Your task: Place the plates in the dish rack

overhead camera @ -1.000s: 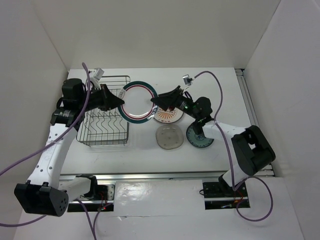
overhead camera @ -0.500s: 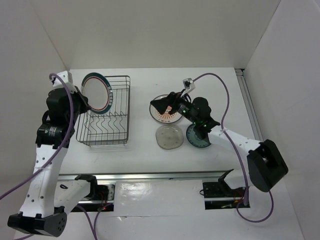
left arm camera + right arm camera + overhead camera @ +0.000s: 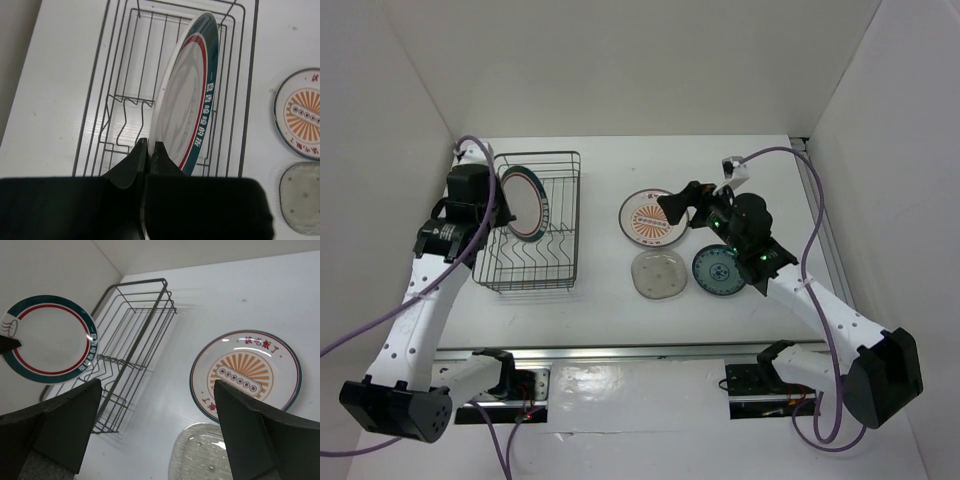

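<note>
White table [image 3: 605,312], banded plate [image 3: 186,102] upright above dish rack [image 3: 526,277], pinched by left end effector [image 3: 150,148]

banded plate [image 3: 182,100], frame centre: white Chinese characters on teal rim band, illegible | sunburst plate [image 3: 245,374], right of frame: red Chinese characters along upper rim, illegible

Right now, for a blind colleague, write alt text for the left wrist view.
The left end effector pinches the rim of a teal-rimmed white plate, held on edge over the wire dish rack. An orange sunburst plate and a translucent plate lie flat at right.
</note>
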`<state>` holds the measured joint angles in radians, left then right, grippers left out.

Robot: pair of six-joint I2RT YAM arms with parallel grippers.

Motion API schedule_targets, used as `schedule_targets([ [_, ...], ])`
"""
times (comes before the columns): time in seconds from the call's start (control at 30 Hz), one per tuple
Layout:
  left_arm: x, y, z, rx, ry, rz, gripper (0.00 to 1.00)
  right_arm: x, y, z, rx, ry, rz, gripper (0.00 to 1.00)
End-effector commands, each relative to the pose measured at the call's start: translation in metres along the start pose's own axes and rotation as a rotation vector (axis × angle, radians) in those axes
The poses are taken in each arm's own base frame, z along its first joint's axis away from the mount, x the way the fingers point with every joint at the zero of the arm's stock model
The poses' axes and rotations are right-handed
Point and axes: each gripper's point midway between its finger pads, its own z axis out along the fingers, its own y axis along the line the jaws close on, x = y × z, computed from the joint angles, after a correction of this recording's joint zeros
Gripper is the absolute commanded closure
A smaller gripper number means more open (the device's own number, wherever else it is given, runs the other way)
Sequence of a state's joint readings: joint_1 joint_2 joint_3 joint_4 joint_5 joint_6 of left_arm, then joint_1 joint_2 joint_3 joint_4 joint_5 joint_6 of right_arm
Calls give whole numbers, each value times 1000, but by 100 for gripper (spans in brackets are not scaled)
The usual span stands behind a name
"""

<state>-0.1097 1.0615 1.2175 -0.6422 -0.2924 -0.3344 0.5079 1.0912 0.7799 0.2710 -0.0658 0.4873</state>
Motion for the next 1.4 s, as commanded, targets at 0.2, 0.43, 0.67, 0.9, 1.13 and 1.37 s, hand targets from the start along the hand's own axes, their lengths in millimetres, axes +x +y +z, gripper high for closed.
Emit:
schedule_targets([
  [0.2, 0, -14, 2, -21, 13, 50, 100, -12, -4, -13, 3, -2, -26, 0],
  [0.43, -1, -14, 1, -41, 3, 53, 100, -6, -10, -11, -2, 12, -23, 0],
  [0.67, 15, -19, 18, -42, 68, 67, 100, -4, -16, -12, -1, 10, -13, 0],
  [0.9, 21, -29, 21, 6, 96, 69, 100, -1, -21, -9, -4, 20, -2, 0],
  [1.13, 31, -31, 30, 4, 135, 73, 100, 3, -23, -9, -5, 19, 7, 0],
  [1.37, 39, -37, 40, 15, 176, 83, 100, 3, -23, -9, -5, 19, 16, 0],
])
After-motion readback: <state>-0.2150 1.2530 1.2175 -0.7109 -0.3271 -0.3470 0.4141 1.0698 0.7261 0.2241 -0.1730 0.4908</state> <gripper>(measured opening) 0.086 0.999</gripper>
